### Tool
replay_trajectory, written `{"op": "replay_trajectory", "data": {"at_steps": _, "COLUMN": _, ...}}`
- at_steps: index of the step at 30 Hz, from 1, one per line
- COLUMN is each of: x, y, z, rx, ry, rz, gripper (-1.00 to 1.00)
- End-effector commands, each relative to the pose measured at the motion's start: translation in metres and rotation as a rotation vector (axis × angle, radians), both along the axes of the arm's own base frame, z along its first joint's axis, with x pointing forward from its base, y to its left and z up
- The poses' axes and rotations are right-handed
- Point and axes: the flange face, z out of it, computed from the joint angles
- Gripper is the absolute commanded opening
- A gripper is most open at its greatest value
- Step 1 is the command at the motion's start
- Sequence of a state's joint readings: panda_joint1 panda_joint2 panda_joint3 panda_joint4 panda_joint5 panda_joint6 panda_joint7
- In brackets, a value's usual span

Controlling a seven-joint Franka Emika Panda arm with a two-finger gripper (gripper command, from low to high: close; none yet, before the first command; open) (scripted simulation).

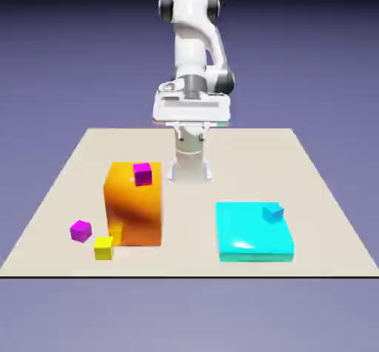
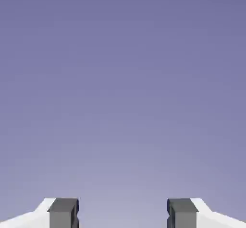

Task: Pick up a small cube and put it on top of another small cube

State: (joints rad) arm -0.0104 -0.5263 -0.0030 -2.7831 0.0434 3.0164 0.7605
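Showing only in the exterior view, two magenta cubes lie beyond the released pincer.

Pale beige table in the exterior view, with an orange block toward its left edge. Stands upright and tall — glossy, too, with a yellow patch low on the face turned to the camera. Just in front, by the block's lower left corner, a tiny yellow cube; sits near the table's front edge. Toward the table's front right corner, a cyan slab. Lies flat, low and broad, and carries a tiny blue cube near its back right corner. Behind everything, a plain blue-violet backdrop — fills the hand view as well.
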Motion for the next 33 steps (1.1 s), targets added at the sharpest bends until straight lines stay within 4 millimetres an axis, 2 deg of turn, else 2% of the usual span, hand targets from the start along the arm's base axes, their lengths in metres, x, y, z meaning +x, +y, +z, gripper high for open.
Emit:
{"op": "replay_trajectory", "data": {"at_steps": 1, "x": 0.009, "y": -0.014, "z": -0.005, "rx": 0.033, "ry": 0.043, "rz": -0.05, "gripper": 0.0}}
{"op": "replay_trajectory", "data": {"at_steps": 5, "x": 0.038, "y": -0.072, "z": -0.031, "rx": 0.173, "ry": 0.206, "rz": -0.25, "gripper": 0.0}}
{"op": "replay_trajectory", "data": {"at_steps": 8, "x": 0.052, "y": -0.117, "z": -0.053, "rx": 0.283, "ry": 0.32, "rz": -0.397, "gripper": 0.0}}
{"op": "replay_trajectory", "data": {"at_steps": 12, "x": 0.062, "y": -0.178, "z": -0.086, "rx": 0.438, "ry": 0.458, "rz": -0.587, "gripper": 0.0}}
{"op": "replay_trajectory", "data": {"at_steps": 15, "x": 0.063, "y": -0.222, "z": -0.114, "rx": 0.561, "ry": 0.557, "rz": -0.72, "gripper": 0.0}}
{"op": "replay_trajectory", "data": {"at_steps": 23, "x": 0.038, "y": -0.317, "z": -0.196, "rx": 0.924, "ry": 0.823, "rz": -0.995, "gripper": 0.0}}
{"op": "replay_trajectory", "data": {"at_steps": 33, "x": -0.019, "y": -0.412, "z": -0.286, "rx": 1.402, "ry": 1.046, "rz": -1.209, "gripper": 0.0}}
